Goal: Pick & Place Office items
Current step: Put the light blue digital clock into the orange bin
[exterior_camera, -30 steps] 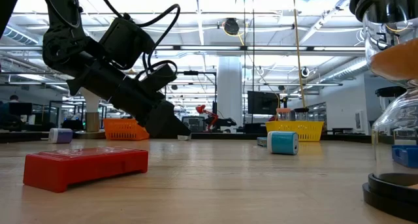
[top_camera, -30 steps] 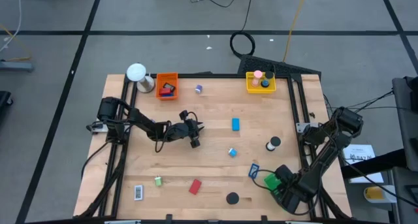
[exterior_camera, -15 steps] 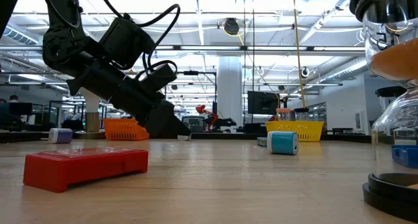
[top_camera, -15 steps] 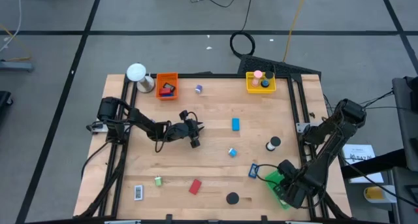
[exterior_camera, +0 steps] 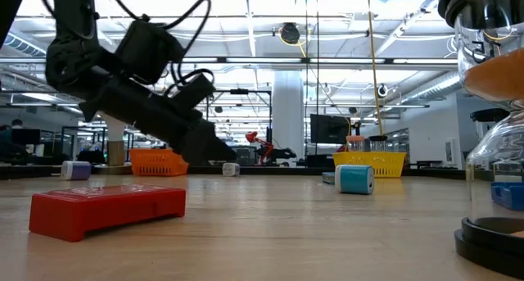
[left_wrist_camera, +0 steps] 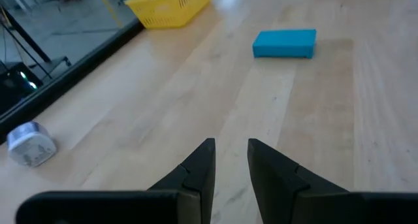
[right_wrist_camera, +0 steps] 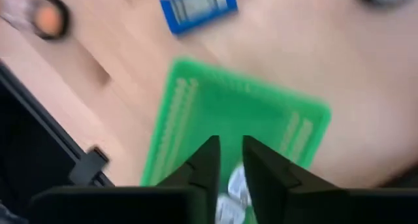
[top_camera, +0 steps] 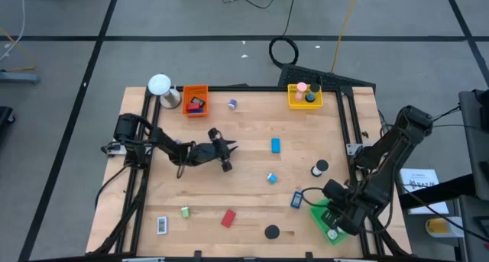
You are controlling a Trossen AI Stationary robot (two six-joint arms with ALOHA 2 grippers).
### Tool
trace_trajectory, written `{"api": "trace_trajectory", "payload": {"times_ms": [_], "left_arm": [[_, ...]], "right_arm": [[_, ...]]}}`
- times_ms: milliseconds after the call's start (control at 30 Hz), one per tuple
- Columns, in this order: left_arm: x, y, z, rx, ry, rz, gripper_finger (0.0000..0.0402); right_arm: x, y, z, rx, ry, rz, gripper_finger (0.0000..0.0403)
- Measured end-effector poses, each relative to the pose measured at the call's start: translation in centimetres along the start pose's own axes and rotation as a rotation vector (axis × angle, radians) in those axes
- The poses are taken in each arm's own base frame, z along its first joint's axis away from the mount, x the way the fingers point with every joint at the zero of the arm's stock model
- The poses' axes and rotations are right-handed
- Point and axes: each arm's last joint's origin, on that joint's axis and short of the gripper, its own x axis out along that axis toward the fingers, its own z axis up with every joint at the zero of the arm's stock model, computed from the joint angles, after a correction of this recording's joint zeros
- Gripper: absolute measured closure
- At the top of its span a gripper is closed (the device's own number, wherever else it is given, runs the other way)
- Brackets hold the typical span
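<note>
Since the earlier frames the right arm has been swung inward, its gripper (top_camera: pixel 334 216) now carried above the green tray (top_camera: pixel 327 220) at the table's near right corner; the left gripper (top_camera: pixel 226 153) has been shifted only slightly, low over mid-table. Right gripper: fingers drawn nearly together, a narrow gap left; a small whitish piece in the tray is seen just ahead of the fingertips, and whether it is pinched cannot be told. Left gripper: fingers narrowly parted, nothing held between them. Office items, scattered on the wooden table: blue rectangle (top_camera: pixel 276 145) ahead of the left gripper; blue-framed card (top_camera: pixel 296 200) just beside the green tray; red block (top_camera: pixel 228 218), green roll (top_camera: pixel 184 211) and black-and-white rectangle (top_camera: pixel 162 225) near the front edge; black disc (top_camera: pixel 272 232) at the front; purple roll (top_camera: pixel 232 104) near the orange tray (top_camera: pixel 195 100); further pieces lodged in the yellow tray (top_camera: pixel 305 96). Handling, as judged: all pieces are taken to be light, rigid plastic, not fragile. Blocks are best pinched across the short width; rolls are liable to trundle and are best gripped across the round body; thin discs and cards sit flat and are likely to slip, so a low edge pinch is advised.
</note>
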Motion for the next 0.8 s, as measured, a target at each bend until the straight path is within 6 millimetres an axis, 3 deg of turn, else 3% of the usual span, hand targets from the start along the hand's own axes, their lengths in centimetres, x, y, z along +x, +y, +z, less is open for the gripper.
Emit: {"api": "trace_trajectory", "payload": {"times_ms": [200, 467, 667, 800], "left_arm": [[-2.4, 1.1, -0.8, -0.054, -0.098, -0.014, 0.0309], [-4.5, 2.2, -0.8, -0.085, -0.149, -0.017, 0.0312], [-4.8, 2.1, -0.7, -0.069, -0.164, -0.1, 0.0389], [-4.8, 2.1, -0.6, -0.079, -0.164, -0.103, 0.0388]], "right_arm": [[-0.9, -0.4, 2.5, -0.141, -0.18, 0.038, 0.04], [-1.1, -1.3, 5.8, -0.153, -0.176, -0.015, 0.038], [-1.4, -2.3, 7.5, -0.131, -0.183, -0.059, 0.0364], [-1.3, -2.2, 9.1, -0.157, -0.264, -0.053, 0.0345]]}}
